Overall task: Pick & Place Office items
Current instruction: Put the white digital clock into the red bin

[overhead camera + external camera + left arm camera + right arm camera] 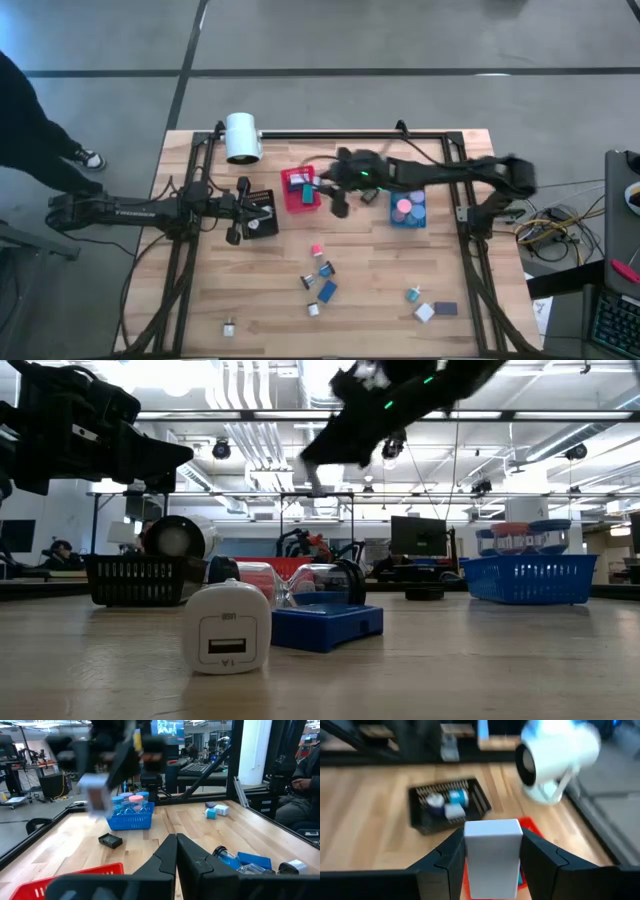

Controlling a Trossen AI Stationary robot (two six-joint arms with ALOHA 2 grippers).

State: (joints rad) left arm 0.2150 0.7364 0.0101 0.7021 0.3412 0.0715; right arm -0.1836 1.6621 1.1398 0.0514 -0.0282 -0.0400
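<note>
Right tool (492, 857) pinching a white block (493, 857) above the red bin (299, 188), mid-carry; next, lowering and letting go.

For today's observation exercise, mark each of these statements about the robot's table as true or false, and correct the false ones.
1. The right gripper holds a white rectangular block between its fingers. True.
2. The left gripper is wide open. False: its dark fingers are shut together, with nothing between them.
3. The black slotted plastic bin has small items inside. True: a blue and two pale pieces lie in it.
4. The blue slotted plastic bin is empty. False: it holds round pink and blue pieces.
5. The right gripper is above the red slotted plastic bin. True.
6. The big white cylinder lies at the table's front edge among the loose pieces. False: it is at the far edge, beyond the bins.
</note>
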